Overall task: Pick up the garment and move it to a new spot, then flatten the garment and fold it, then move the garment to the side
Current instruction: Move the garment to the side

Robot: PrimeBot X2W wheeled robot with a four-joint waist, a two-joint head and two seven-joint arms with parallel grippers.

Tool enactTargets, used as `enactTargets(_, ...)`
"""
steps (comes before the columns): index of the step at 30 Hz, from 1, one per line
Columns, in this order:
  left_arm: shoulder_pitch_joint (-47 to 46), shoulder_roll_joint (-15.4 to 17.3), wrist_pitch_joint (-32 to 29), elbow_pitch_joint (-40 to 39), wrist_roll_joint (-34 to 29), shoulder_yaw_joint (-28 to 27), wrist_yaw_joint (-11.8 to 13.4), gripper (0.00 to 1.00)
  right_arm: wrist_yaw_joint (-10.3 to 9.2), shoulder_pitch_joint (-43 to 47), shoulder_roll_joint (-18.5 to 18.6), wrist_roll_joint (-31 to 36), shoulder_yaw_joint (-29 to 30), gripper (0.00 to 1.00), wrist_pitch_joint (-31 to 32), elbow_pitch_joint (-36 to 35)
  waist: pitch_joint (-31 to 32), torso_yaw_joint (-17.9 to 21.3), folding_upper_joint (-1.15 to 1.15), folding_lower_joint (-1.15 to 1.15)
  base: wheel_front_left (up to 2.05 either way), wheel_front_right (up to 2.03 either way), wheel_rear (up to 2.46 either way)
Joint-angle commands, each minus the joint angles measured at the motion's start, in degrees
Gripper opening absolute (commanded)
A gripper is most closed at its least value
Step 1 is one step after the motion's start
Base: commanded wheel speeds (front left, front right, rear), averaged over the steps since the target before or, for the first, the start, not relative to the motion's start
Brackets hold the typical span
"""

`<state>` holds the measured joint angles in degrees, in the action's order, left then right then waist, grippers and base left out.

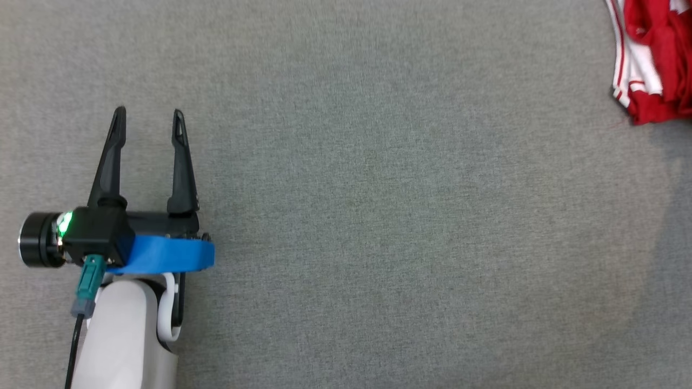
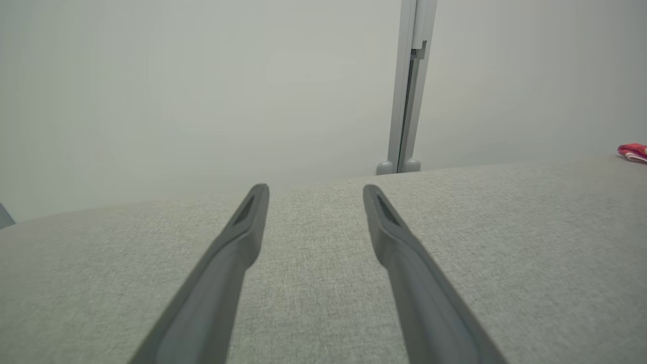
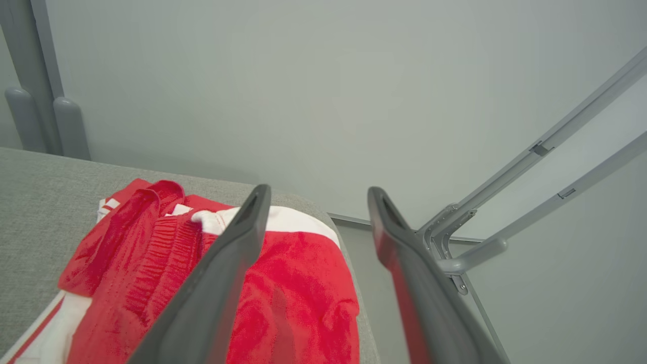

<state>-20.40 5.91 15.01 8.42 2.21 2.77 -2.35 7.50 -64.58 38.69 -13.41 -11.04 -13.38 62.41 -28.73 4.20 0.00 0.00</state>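
Your left claw (image 1: 149,112) sits at the lower left of the head view. Its two fingers are spread apart over the grey tabletop (image 1: 378,216) and grip nothing. The garment (image 1: 657,59) lies bunched in the upper right corner of that view, well apart from that claw, with red fabric and white striped trim showing. In the right wrist view you see your right claw (image 3: 319,190) above the garment, which reaches the tabletop's edge. Its fingers stand apart, clamped on nothing.
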Motion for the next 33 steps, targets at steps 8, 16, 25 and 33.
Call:
enactTargets(8, 6.15, 0.02, 0.23, 0.22, 1.28, -1.66, 0.70, 1.00, -0.01, 6.35, -6.56, 2.42, -0.44, 1.00, -1.78, -8.43, 9.00, 0.40, 0.00, 0.00, 0.00, 0.00, 0.00)
enactTargets(16, 12.31, -0.44, 0.19, 0.32, 1.99, -2.90, 1.06, 1.00, -0.01, 21.43, -13.88, 2.42, -0.63, 1.00, -1.79, -23.91, 16.69, -1.94, 0.00, 0.00, 0.00, 0.00, 0.00)
enactTargets(25, 15.94, -0.96, 0.19, 1.26, 2.36, -2.54, 0.54, 1.00, -0.01, 35.18, -20.14, 0.68, 2.13, 1.00, -1.80, -33.53, 21.19, -3.90, 0.00, 0.00, 0.00, 0.00, 0.00)
enactTargets(33, 18.00, -1.20, 0.18, 2.48, 2.70, -2.36, 0.01, 1.00, -0.01, 48.52, -24.71, 1.72, 8.58, 1.00, -1.67, -40.99, 24.44, -5.41, 0.00, 0.00, 0.00, 0.00, 0.00)
